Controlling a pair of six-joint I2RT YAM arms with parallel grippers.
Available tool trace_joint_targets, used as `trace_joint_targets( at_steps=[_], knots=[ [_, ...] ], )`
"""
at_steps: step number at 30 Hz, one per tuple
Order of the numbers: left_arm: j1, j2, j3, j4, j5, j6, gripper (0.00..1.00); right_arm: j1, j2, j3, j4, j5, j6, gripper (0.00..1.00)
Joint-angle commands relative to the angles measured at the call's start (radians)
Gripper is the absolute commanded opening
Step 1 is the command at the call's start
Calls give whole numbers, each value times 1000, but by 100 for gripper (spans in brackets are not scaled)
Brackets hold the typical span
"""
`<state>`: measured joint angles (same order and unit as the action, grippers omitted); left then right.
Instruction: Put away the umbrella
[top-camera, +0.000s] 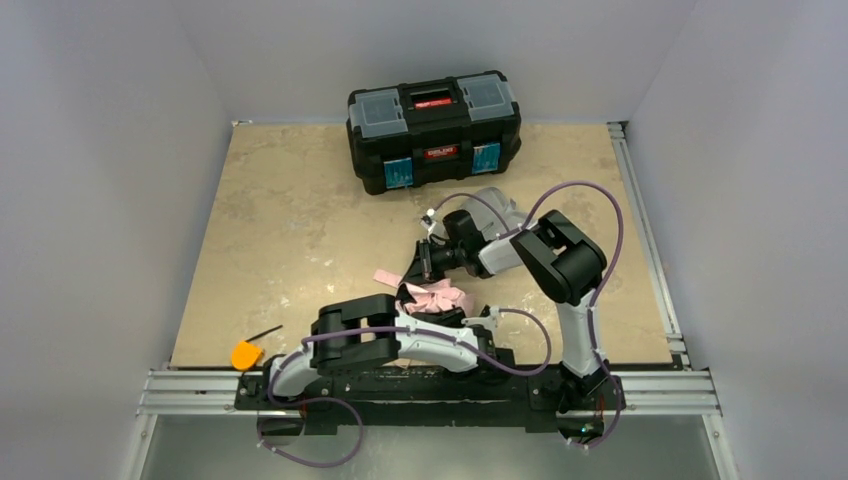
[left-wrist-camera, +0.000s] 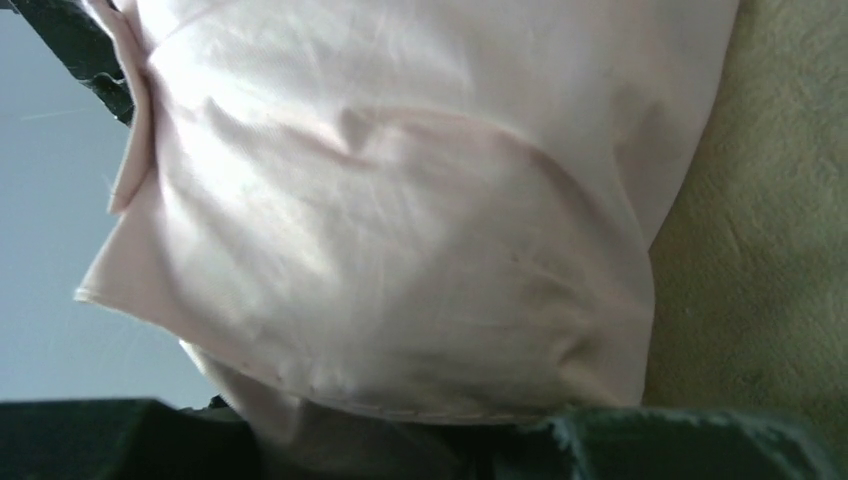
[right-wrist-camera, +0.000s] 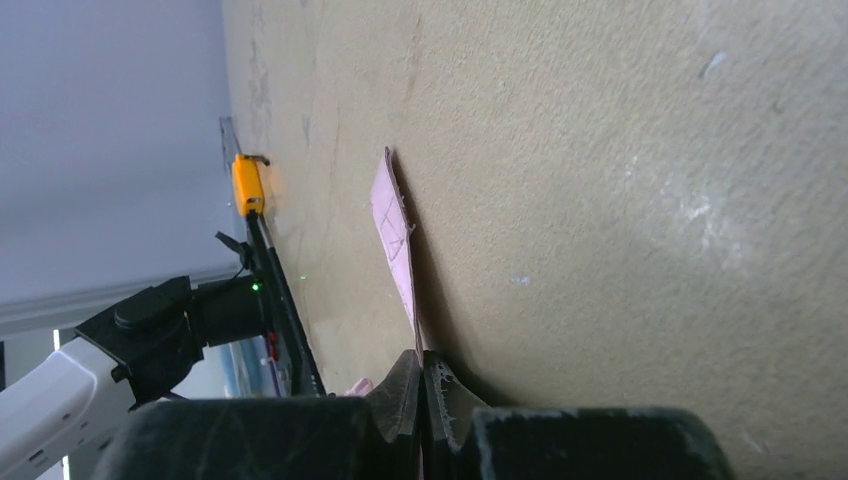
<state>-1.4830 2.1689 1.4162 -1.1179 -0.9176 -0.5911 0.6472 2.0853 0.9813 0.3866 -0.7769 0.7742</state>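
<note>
- Top view: the umbrella is lying bunched on the table near the arm bases, just beside the right gripper.
- Left wrist: the left gripper is opening at the umbrella's pale fabric, which is filling the frame.
- Right wrist: the right gripper's jaws are pressing together on the end of the pink strap, which is lying along the table.

Robot lab enclosure: plain grey walls, aluminium rails edging tabletop, black toolbox.
</note>
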Motion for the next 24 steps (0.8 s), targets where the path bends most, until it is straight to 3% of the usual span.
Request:
trace_joint_targets(
  at_steps=[1, 4, 8, 11, 18, 24],
  knots=[
    [-8, -37, 17, 35, 142, 41, 39, 5, 9, -115, 61, 141, -7, 0],
    [5, -102, 31, 25, 192, 102, 60, 4, -4, -123, 70, 149, -15, 0],
    [47, -179, 61, -26, 244, 142, 69, 5, -17, -118, 64, 161, -31, 0],
    [78, -235, 92, -68, 289, 168, 82, 5, -20, -107, 57, 164, -43, 0],
    [180, -434, 124, -68, 516, 245, 90, 5, -20, -81, 48, 160, -56, 0],
    [361, -599, -7, 80, 770, 343, 100, 5, -25, -78, 48, 155, -58, 0]
  ],
)
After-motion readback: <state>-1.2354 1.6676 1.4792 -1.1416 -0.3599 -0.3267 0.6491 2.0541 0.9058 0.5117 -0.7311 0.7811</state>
